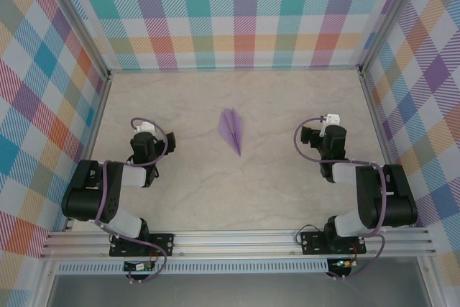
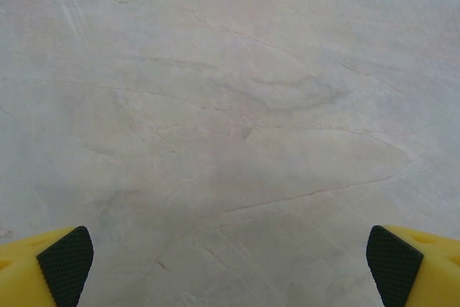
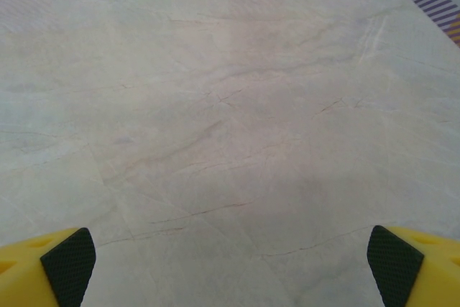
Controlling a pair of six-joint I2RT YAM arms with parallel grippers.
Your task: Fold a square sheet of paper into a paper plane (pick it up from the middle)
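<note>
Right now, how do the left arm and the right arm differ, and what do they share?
The left arm sits left of the paper plane, the right arm right of it. The left arm's elbow folds out leftward, the right arm's rightward, mirrored. Shared: both arms' jaws stand wide open, holding nothing, over bare table, clear of the plane.

Pale marble-look table (image 1: 287,192), smooth and matt, faintly veined. Thin lavender paper on the paper plane (image 1: 231,129), matt, crisply creased. Smooth yellow plastic on the left gripper (image 2: 230,278), black pads (image 2: 66,264) finely cross-hatched, rough. Same yellow plastic and grainy black pads (image 3: 68,262) on the right gripper (image 3: 230,278). Brushed metal rails (image 1: 237,239) up front, dull sheen. Checked walls (image 1: 244,12), flat printed finish.
</note>
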